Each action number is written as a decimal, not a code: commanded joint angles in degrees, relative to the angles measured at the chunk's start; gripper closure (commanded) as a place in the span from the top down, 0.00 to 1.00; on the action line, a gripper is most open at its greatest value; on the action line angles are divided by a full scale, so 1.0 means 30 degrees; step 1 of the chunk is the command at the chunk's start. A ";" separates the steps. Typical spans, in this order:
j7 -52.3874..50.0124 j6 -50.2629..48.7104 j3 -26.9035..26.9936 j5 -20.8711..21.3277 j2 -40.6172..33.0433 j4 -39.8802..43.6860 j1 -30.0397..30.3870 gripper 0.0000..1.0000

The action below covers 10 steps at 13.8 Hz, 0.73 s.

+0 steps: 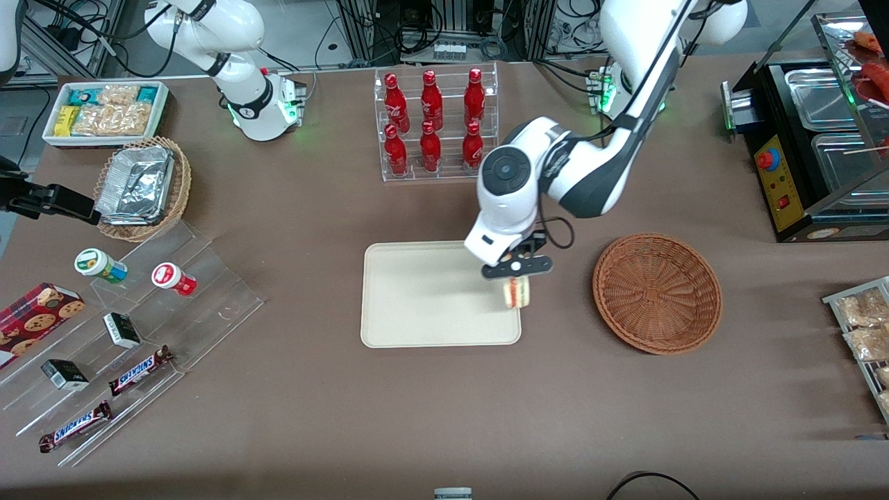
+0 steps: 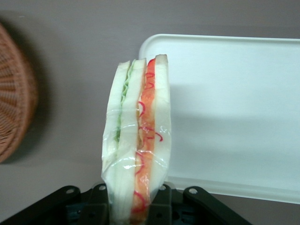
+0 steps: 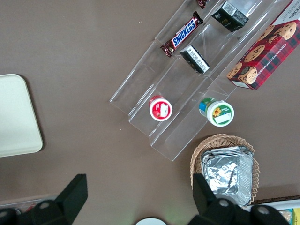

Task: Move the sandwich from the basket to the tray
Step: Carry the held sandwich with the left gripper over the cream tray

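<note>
Plastic-wrapped sandwich clenched edge-up in the tool, hanging over the tray edge at its 3 o'clock side; basket empty. Upright grip keeps filling together.

The claw hangs above the tray's edge that faces the basket, clamped on the sandwich. Tray and basket sit apart on the counter, the basket toward the working arm's end. The bottle rack stands farther from the front camera than the tray.
</note>
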 commanded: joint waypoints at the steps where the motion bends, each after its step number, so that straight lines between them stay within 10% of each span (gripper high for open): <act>1: 0.0197 -0.0401 0.0007 -0.0186 0.2256 0.2852 -0.0902 0.00; 10: 0.0840 0.1120 0.0036 0.0634 0.5748 0.4881 -0.1959 0.00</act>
